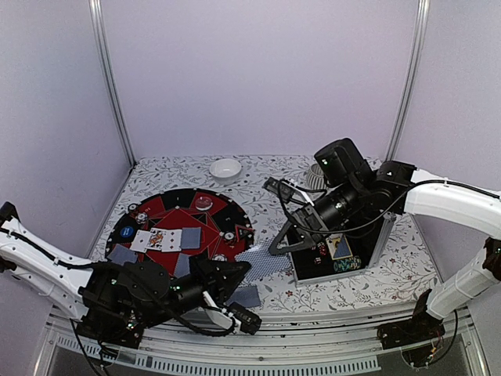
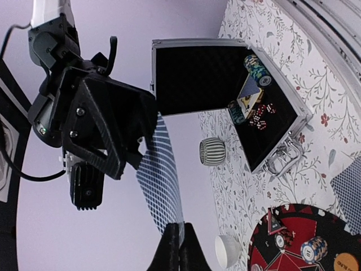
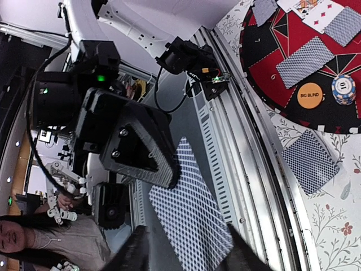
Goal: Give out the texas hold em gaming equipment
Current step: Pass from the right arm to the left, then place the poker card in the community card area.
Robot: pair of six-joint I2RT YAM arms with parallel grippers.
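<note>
Your left gripper (image 2: 180, 247) is pinched fully shut on one edge of a patterned-back playing card (image 2: 161, 175), which is in the air between the round red-black mat (image 1: 235, 213) and the open chip case (image 2: 197, 79). Your right gripper (image 3: 183, 252) has its fingers parted, one on either side of that card.

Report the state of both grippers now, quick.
Left gripper: closed on the edge of a patterned-back playing card.
Right gripper: jaws open, with the same card lying between them.
</note>
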